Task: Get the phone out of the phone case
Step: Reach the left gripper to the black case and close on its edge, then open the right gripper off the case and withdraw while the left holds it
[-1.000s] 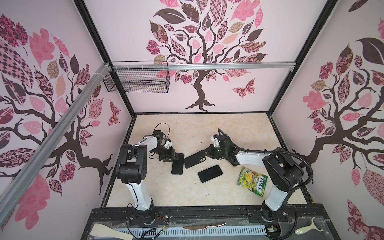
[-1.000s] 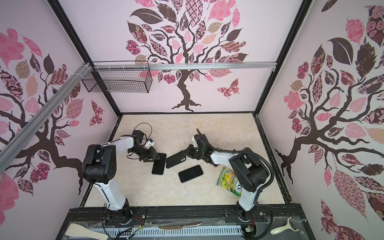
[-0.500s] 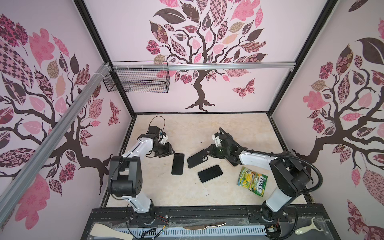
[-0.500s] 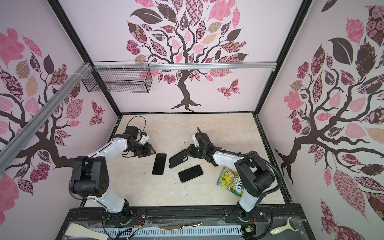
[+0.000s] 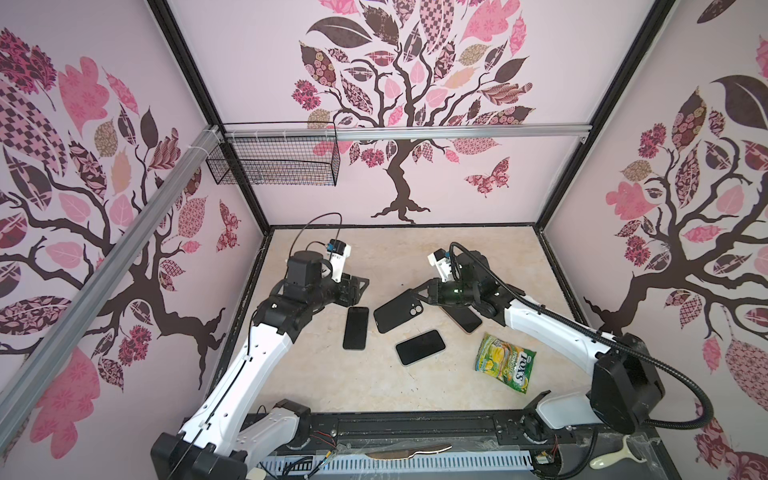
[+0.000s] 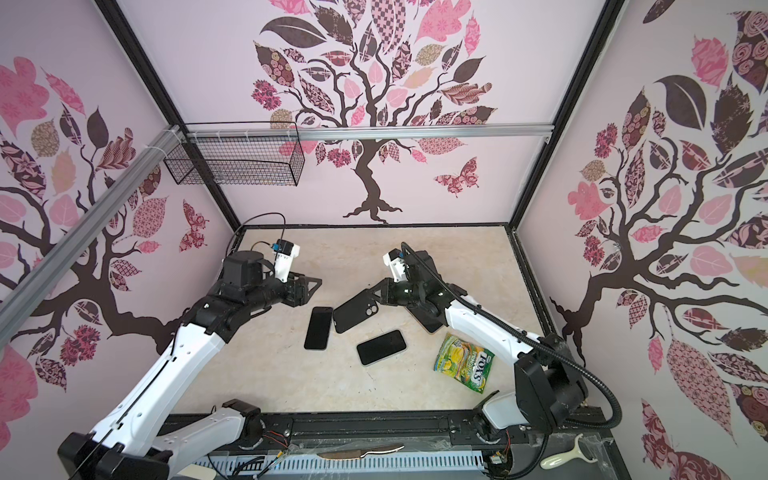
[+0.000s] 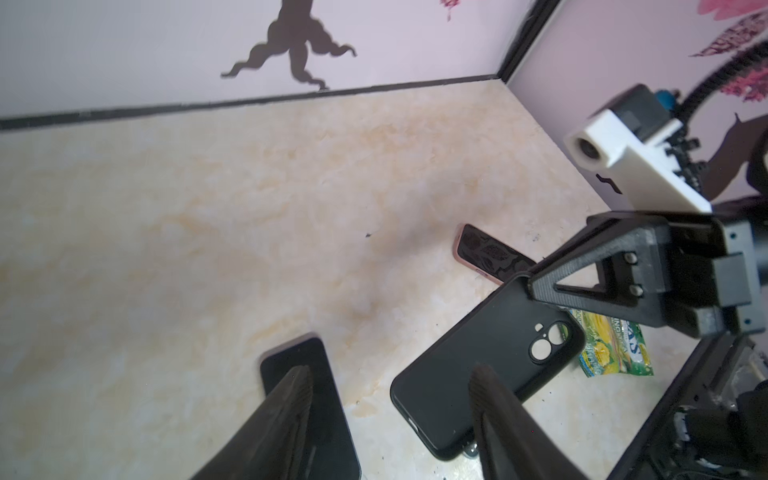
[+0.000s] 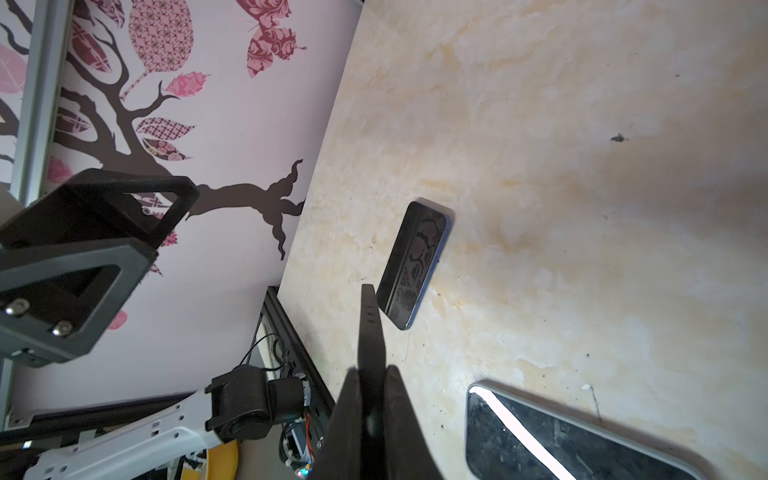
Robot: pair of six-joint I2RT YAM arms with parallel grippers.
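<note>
Glossy black slab phone (image 5: pixel 355 328) lies flat, screen up, on the beige marbled tabletop (image 5: pixel 395 257), out of the matte black phone case (image 5: pixel 398 311) and just beside it. The case is tilted, round camera cut-outs showing. The right gripper (image 5: pixel 419 293) is clenched on its thin edge. The left gripper (image 5: pixel 360 289) has its jaws spread, gripping nothing, near the phone's far end. Silver-rimmed black phone (image 5: pixel 420 347) lies nearer the front. Pink-rimmed phone (image 5: pixel 467 322) is partly under the right arm. Crinkly green-yellow snack packet (image 5: pixel 505 362) is beside it. Black wire basket (image 5: pixel 274 160) hangs on the wall.

left gripper (image 5: pixel 360 290) has come off the phone (image 5: pixel 355 328) and lifted well up. its jaws now stand wider apart, and the phone lies free.
</note>
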